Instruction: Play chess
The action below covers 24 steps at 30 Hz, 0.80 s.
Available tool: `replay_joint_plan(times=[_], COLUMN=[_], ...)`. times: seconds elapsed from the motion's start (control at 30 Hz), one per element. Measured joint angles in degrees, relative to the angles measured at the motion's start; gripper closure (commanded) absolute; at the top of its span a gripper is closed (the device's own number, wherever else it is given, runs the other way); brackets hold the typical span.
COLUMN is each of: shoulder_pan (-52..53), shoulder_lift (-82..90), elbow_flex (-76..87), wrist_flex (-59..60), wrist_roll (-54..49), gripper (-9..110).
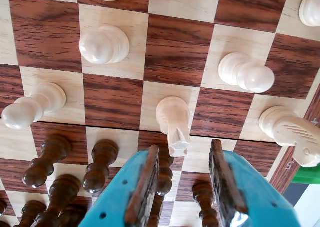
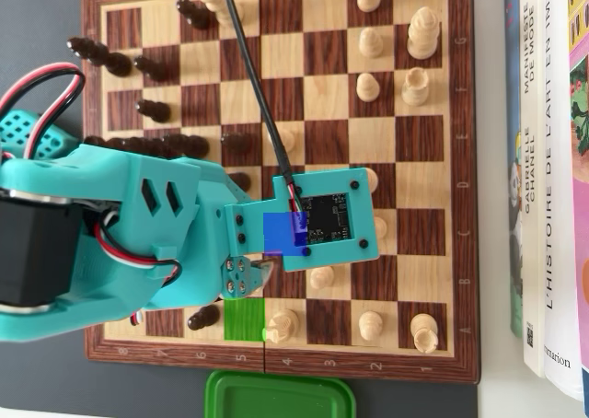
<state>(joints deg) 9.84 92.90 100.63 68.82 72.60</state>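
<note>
Chessboard (image 1: pixel 175 49): fingers (image 1: pixel 142 189) apart, empty, above dark pawn (image 1: pixel 205 207).

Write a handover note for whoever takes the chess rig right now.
Teal two-finger gripper: open, empty, jaws hanging over the board's middle; a light wooden piece lies just ahead of the tips in the wrist view.
Wooden chessboard: mid-game. Dark wooden pieces cluster on the overhead view's left, light ones on its right.
Green plastic lid sits off the board's lower edge.
Done: nothing gripped. Left: pick a piece and move it; which one, I cannot tell.
</note>
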Motion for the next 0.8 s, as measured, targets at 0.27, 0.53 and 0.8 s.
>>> replay_joint_plan(times=[0.27, 0.53, 0.8], shoulder_pan=[0.00, 0.00, -0.26], shoulder_lift=[-1.32, -4.75, -5.36], elbow_flex=[-1.67, -1.76, -3.08], wrist_flex=[0.00, 0.00, 0.00], wrist_roll=[0.00, 0.00, 0.00], gripper=[86, 86, 86])
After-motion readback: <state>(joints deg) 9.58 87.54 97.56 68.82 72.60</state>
